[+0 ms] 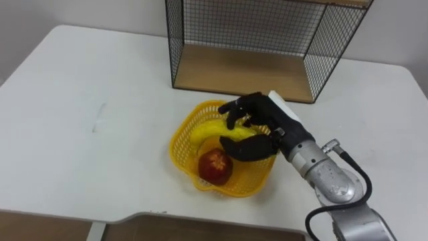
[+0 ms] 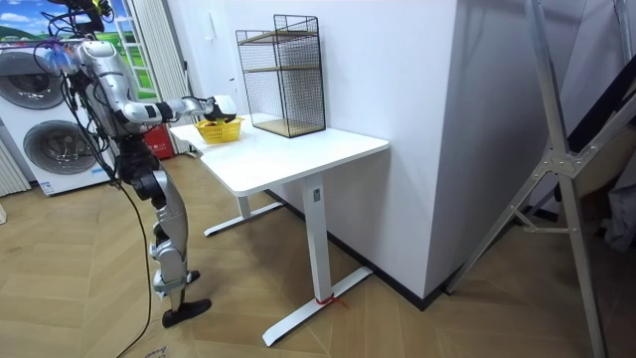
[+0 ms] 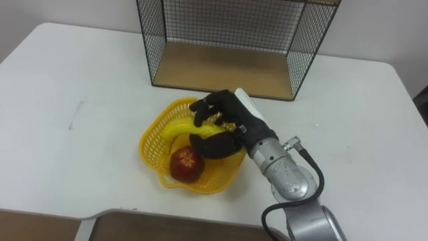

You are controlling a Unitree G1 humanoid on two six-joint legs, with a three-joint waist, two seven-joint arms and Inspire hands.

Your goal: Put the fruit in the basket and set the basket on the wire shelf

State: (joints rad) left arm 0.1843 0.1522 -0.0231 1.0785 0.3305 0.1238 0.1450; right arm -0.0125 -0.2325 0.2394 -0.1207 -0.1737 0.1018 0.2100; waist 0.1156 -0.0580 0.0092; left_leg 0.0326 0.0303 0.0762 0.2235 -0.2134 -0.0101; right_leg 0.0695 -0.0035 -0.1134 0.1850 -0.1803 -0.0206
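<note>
A yellow mesh basket (image 1: pixel 175 146) sits on the white table (image 1: pixel 87 114), just in front of the black wire shelf (image 1: pixel 175 40) with its wooden floor. Inside the basket lie a red apple (image 1: pixel 215 166) at the front and a yellow banana (image 1: pixel 208 131) behind it. My right hand (image 1: pixel 266 122) reaches in over the basket's right rim. Its fingers curl over the banana's right end and the thumb sits under it. In the room view I stand at the table's long side, with that arm stretched out to the basket (image 2: pixel 219 128).
The shelf's open front faces the basket, and its lower level holds nothing. Bare tabletop spreads to the left and right of the basket. The table's near edge (image 1: pixel 134 215) runs close below the basket. In the room view a washing machine (image 2: pixel 40 129) stands behind me.
</note>
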